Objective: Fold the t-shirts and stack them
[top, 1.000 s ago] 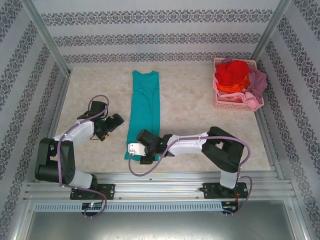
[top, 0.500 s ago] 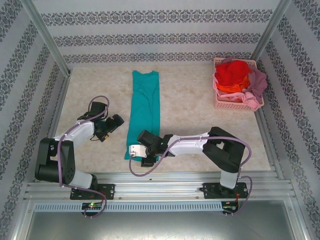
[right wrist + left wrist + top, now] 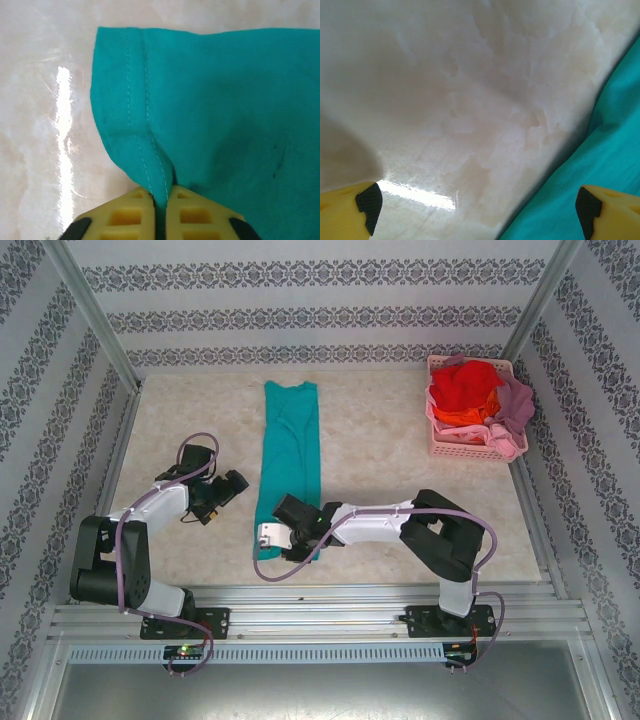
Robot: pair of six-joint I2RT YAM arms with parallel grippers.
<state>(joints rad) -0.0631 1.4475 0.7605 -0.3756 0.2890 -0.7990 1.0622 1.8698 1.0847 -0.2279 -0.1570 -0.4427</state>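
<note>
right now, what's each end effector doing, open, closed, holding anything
Left end effector: open, holding nothing.
Right end effector: closed on the hem of the teal shirt.

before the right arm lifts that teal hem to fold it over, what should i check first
1. Right fingers shut on the near hem of the teal t-shirt: ok.
2. Every cloth layer caught in that pinch: cannot tell; the fold runs down between the fingers.
3. Shirt lies flat as one long strip toward the far side: ok.
4. Left fingers open: ok. Free of the cloth: cannot tell; one pad hangs over the shirt's edge.
5. Bare table beside the strip, with the pink basket standing well apart at the far right: ok.
</note>
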